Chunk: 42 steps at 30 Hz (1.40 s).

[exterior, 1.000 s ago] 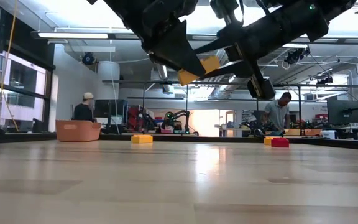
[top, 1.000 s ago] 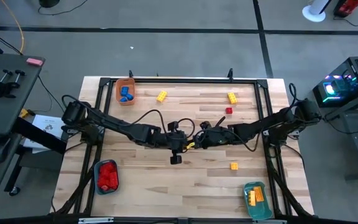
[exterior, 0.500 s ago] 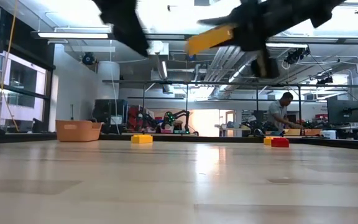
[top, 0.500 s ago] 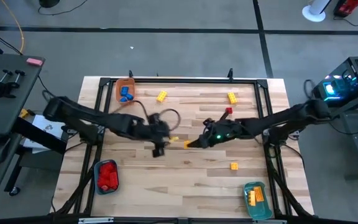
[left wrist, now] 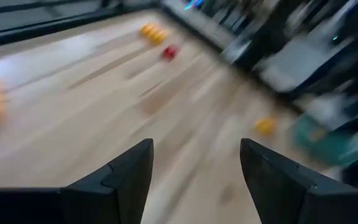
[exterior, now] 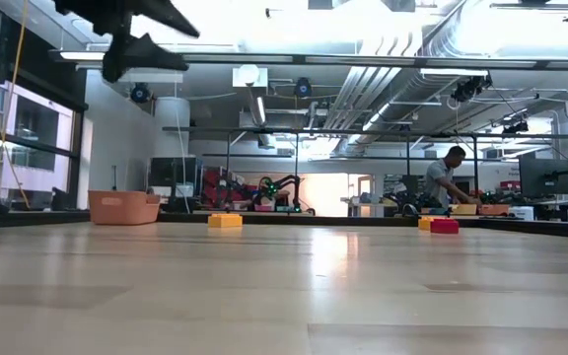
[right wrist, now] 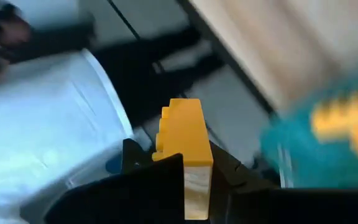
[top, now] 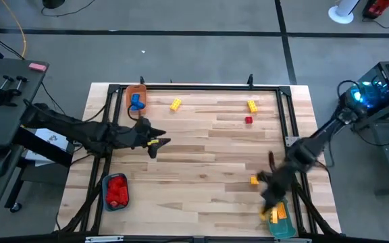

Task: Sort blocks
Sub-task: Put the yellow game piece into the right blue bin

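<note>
From above, a pale wooden desk (top: pixel 201 135) in a black frame is seen on a grey floor. The left pincer (top: pixel 155 142) hangs over the desk's left half, its fingers spread and empty; the right pincer (top: pixel 269 202) is held over the teal tray (top: pixel 280 219) at the near right corner, clamped on a yellow block (right wrist: pixel 184 155), as only the right wrist view makes plain. An orange tray (top: pixel 136 98) with blue blocks (top: pixel 137 102) stands at the far left, and a tray of red blocks (top: pixel 117 191) at the near left. Loose on the desk lie two yellow blocks (top: pixel 175 104) (top: pixel 252 106), a red block (top: pixel 248 120) and a small orange block (top: pixel 254 179). At desk height, a workshop with ceiling ducts is shown behind the desk, with a person (exterior: pixel 445 180) at a far bench; only the left arm is seen, at the upper left. In the left wrist view the wide-set fingers (left wrist: pixel 123 180) frame bare wood, with blurred blocks beyond.
</note>
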Motion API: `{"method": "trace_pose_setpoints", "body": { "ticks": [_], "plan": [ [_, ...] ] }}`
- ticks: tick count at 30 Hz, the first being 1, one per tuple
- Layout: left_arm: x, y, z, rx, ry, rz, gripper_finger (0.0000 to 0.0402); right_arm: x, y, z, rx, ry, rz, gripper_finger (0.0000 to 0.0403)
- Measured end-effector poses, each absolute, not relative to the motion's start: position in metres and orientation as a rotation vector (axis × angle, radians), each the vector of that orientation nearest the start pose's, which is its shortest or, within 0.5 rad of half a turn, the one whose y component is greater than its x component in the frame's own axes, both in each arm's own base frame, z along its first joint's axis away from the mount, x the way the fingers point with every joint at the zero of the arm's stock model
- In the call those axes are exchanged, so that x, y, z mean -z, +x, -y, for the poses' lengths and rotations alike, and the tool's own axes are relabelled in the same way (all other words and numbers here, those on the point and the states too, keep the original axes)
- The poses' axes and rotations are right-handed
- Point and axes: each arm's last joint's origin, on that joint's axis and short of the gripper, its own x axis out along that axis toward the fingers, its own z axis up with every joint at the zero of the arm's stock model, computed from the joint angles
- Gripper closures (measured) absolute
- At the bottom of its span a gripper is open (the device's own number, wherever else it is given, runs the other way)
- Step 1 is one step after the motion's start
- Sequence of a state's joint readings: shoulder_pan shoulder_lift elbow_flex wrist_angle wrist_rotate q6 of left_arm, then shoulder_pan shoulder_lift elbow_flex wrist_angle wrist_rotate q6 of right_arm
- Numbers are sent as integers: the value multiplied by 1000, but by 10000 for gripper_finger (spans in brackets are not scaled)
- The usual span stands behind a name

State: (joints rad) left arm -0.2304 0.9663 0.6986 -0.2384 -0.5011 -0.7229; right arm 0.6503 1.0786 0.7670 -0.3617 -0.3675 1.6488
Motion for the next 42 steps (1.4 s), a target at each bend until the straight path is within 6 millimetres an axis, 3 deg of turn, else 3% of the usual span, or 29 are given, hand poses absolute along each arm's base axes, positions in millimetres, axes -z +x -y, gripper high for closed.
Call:
{"method": "trace_pose_setpoints", "body": {
  "ticks": [5, 11, 15, 20, 24, 27, 29, 32, 35, 39, 42],
  "plan": [
    [-256, 206, 37, -353, -584, -198, 179, -248, 129, -180, -11, 1353, -1540, 402],
    [-249, 209, 37, -363, -552, -229, 179, -225, 105, -185, 386, 1283, -1649, 400],
    [-247, 210, 38, -356, -524, -246, 179, -224, 107, -186, 415, 1314, -1642, 368],
    [-247, 210, 38, -327, -514, -260, 179, -226, 111, -187, 370, 1342, -1665, 283],
    [-251, 211, 42, -218, -606, -255, 179, -230, 116, -187, 317, 1381, -1669, 221],
    [-262, 212, 47, -29, -658, -212, 179, -239, 130, -188, 199, 1496, -1520, 195],
    [-268, 212, 49, 69, -654, -190, 179, -246, 147, -184, 140, 1573, -1282, 187],
    [-273, 213, 50, 110, -638, -153, 179, -251, 176, -162, 177, 1571, -900, 186],
    [-274, 213, 48, 87, -622, -126, 179, -249, 202, -124, 337, 1479, -665, 188],
    [-278, 217, 33, -33, -616, -41, 179, -240, 221, -59, 600, 1348, -568, 190],
    [-287, 220, 16, -99, -623, 17, 179, -233, 222, -6, 779, 1266, -581, 190]
  ]
}}
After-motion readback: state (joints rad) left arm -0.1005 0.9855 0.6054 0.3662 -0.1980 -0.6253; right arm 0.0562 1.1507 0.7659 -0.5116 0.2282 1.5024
